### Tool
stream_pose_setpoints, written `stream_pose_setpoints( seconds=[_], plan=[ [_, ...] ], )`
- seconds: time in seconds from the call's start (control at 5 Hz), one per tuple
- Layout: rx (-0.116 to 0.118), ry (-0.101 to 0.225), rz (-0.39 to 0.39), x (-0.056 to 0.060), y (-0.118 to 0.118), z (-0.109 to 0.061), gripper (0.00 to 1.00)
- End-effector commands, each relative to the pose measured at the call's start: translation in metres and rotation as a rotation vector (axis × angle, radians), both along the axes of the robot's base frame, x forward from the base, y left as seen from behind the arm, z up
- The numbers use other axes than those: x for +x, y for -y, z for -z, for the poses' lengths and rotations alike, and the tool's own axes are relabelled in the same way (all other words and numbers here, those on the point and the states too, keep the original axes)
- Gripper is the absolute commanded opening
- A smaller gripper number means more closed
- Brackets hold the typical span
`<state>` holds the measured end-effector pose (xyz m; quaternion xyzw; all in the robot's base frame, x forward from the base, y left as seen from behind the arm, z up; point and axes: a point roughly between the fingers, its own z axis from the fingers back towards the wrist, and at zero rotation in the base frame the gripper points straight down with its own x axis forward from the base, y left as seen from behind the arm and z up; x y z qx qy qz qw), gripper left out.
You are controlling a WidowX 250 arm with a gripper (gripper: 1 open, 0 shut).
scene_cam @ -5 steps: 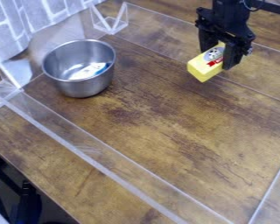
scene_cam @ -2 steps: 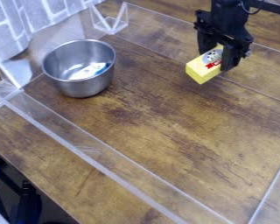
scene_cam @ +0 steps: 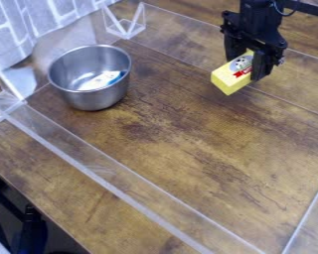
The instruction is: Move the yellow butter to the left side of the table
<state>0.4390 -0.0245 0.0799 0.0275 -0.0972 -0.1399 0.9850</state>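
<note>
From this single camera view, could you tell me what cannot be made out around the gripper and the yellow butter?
- Gripper: its far fingertip is hidden behind the yellow butter, so its contact cannot be seen.
- Butter's white label: red marks too small to read.
- Whether the butter rests on the table or is lifted: unclear from this angle.
- Arm above the gripper: cut off by the top edge.
- Steel bowl: reflections obscure the contents.

I see bright yellow butter (scene_cam: 234, 76) with a white and red label, a shiny silver bowl (scene_cam: 90, 76), and a dark brown streaky bench (scene_cam: 189, 149).
</note>
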Motion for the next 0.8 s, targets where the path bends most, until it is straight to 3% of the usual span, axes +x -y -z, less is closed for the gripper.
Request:
stream_pose_setpoints(
  seconds=[0.0,0.6],
  plan=[
    [-0.003,0.075,-0.007,0.0029,-0.003,-0.0283,0.0],
    [-0.002,0.071,-0.011,0.0048,-0.0048,-0.0225,0.0]
  ],
)
